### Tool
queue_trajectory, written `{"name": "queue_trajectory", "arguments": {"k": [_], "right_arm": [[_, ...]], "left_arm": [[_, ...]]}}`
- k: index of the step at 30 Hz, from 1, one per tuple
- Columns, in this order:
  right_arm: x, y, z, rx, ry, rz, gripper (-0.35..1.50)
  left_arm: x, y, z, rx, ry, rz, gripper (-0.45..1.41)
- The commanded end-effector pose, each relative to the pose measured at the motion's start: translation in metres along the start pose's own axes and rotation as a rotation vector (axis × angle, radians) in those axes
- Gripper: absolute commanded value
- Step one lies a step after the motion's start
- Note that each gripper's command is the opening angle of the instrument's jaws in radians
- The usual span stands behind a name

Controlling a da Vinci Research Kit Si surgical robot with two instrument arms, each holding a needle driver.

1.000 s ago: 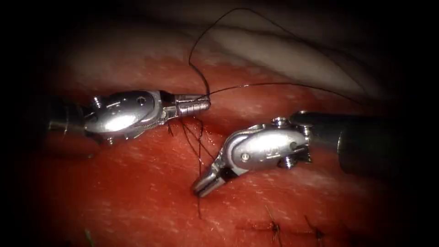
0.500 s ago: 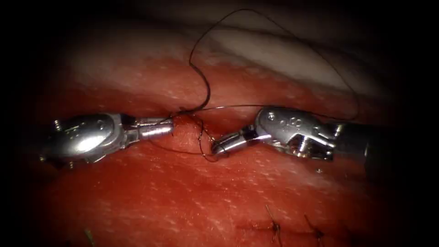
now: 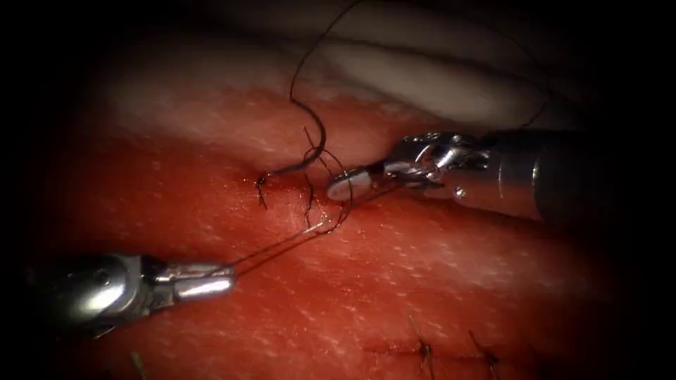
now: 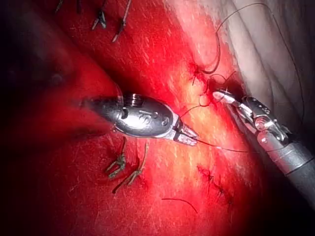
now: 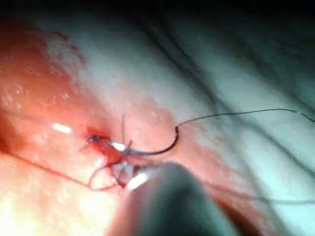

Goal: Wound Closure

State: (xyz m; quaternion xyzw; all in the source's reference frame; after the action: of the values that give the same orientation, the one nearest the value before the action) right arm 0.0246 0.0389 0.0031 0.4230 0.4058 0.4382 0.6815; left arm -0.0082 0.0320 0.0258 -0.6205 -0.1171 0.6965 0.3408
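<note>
— Two strands of thread (image 3: 278, 248) run from the left tool (image 3: 227, 279), don't they?
— Yes. That tool sits at 8 o'clock in the endoscope view, its jaws closed on the thread. Both strands rise toward 2 o'clock, taut, to a small loop (image 3: 331, 211) near the centre.
— And the right tool (image 3: 341, 188)?
— It enters from 3 o'clock, its tip just at 1 o'clock of the loop. Its jaws look closed, seemingly on thread; turns of thread curl round the tip and partly hide it.
— Where does the thread meet the tissue (image 3: 436, 281)?
— At the wound, just by the right tool's tip. Near there the curved needle arcs up toward 12 o'clock, its thread running off over the pale fat.
— The needle?
— It is the thick dark curve near the right tool's tip.
— Anything else around?
— Finished stitches (image 3: 422, 347) at 5 o'clock, well apart from both tools. The left wrist view shows the left tool (image 4: 192, 139) closed on thread, the right tool (image 4: 218, 93) near it, and cut ends (image 4: 120, 164) just beside its body.
</note>
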Motion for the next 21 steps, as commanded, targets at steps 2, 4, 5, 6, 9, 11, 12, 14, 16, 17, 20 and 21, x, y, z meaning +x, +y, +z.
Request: {"name": "queue_trajectory", "arguments": {"k": [2, 4, 5, 6, 9, 11, 12, 14, 16, 17, 20, 21], "right_arm": [[0.0012, 0.0008, 0.0001, -0.038, 0.012, 0.026, -0.35], [0.0015, 0.0013, -0.0003, -0.111, 0.003, 0.045, -0.35], [0.0015, 0.0013, -0.0003, -0.111, 0.003, 0.045, -0.35], [0.0017, 0.0015, -0.0005, -0.135, 0.004, 0.062, -0.35], [0.0019, 0.002, -0.0005, -0.206, 0.019, 0.168, -0.35], [0.0018, 0.0022, -0.0002, -0.231, 0.012, 0.218, -0.35], [0.0015, 0.0023, 0.0003, -0.243, 0.018, 0.265, -0.35], [0.0007, 0.0026, 0.0012, -0.25, 0.022, 0.341, -0.35], [0.0002, 0.0027, 0.0016, -0.244, 0.036, 0.372, -0.35], [-0.0006, 0.0029, 0.0021, -0.223, 0.066, 0.412, -0.35], [-0.0007, 0.0032, 0.0016, -0.201, 0.176, 0.483, -0.35], [-0.0005, 0.0036, 0.0013, -0.19, 0.268, 0.532, -0.35]], "left_arm": [[-0.0006, 0.0017, -0.0007, -0.009, 0.0, -0.002, -0.35], [-0.0005, 0.0028, -0.0016, -0.016, 0.005, -0.002, -0.35], [-0.0005, 0.0028, -0.0016, -0.016, 0.005, -0.002, -0.35], [-0.0005, 0.0032, -0.002, -0.019, 0.005, -0.001, -0.35], [-0.0004, 0.0047, -0.0032, -0.026, 0.004, 0.002, -0.35], [-0.0004, 0.0054, -0.0035, -0.028, 0.009, 0.003, -0.35], [-0.0005, 0.006, -0.0038, -0.029, 0.009, 0.005, -0.35], [-0.0007, 0.0068, -0.0042, -0.032, 0.009, 0.009, -0.35], [-0.0008, 0.007, -0.0043, -0.033, 0.009, 0.01, -0.35], [-0.0007, 0.0076, -0.0047, -0.036, 0.009, 0.011, -0.35], [-0.0006, 0.0082, -0.0053, -0.04, 0.008, 0.011, -0.35], [-0.0005, 0.0087, -0.0057, -0.042, 0.008, 0.012, -0.35]]}}
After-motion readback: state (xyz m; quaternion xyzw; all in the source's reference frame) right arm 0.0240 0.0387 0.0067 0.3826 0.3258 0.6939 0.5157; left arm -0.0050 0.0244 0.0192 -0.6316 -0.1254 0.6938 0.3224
